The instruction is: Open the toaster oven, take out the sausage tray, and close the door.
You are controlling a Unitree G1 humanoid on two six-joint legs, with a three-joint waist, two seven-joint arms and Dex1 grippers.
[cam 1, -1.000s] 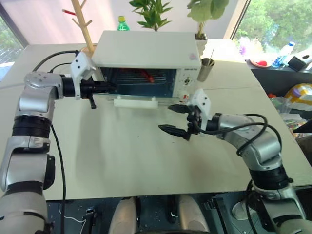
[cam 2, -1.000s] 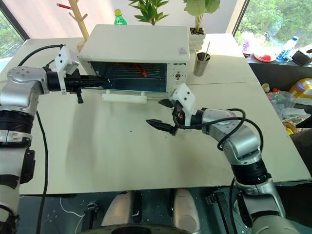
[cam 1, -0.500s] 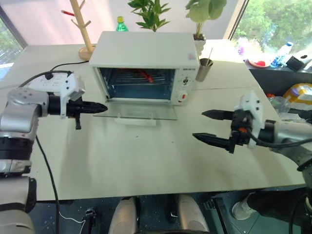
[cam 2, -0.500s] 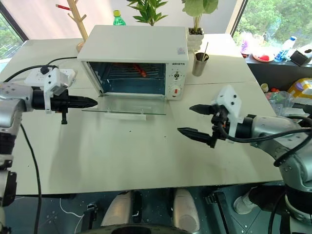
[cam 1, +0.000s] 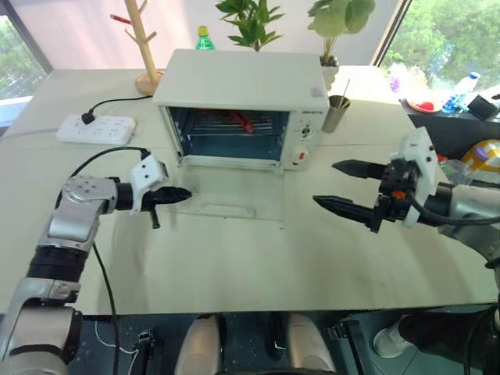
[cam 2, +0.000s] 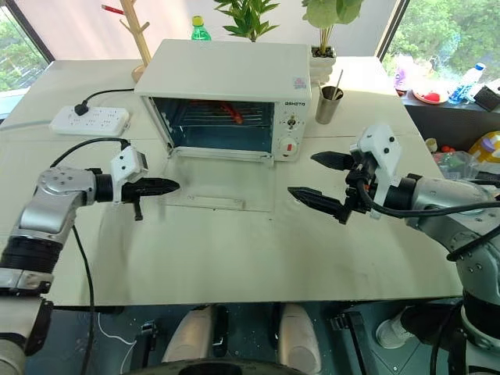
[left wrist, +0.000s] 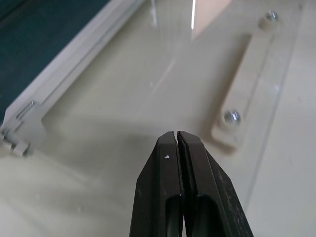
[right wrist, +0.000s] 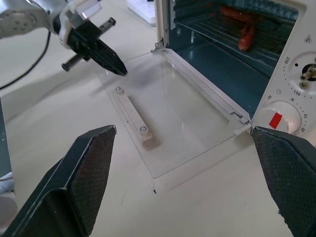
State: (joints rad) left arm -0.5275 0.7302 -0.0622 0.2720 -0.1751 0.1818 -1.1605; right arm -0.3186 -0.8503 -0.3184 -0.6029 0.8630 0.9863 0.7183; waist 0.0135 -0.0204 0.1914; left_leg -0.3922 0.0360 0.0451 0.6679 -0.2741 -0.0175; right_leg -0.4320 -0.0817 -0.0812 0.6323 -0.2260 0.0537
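The white toaster oven (cam 1: 242,82) stands at the table's far middle with its glass door (cam 1: 234,195) lying flat open on the table, bar handle (cam 1: 223,209) toward me. Inside, red sausages (right wrist: 244,29) lie at the back on the sausage tray, whose metal is hard to make out behind the rack wires. My left gripper (cam 1: 186,194) is shut and empty, with its tips over the door's left front corner (left wrist: 177,134). To the right of the door, level with the knob panel, my right gripper (cam 1: 325,183) hangs wide open above the table.
A white power strip (cam 1: 95,129) with a black cable lies left of the oven. A metal cup (cam 1: 337,114) stands at the oven's right rear. A wooden stand (cam 1: 144,47), a green bottle (cam 1: 205,37) and plants are behind. A cluttered side surface (cam 1: 437,98) lies far right.
The door has swung from partly open to flat on the table. My left gripper came down and back with it, still shut. My right gripper drew away to the right, still open.
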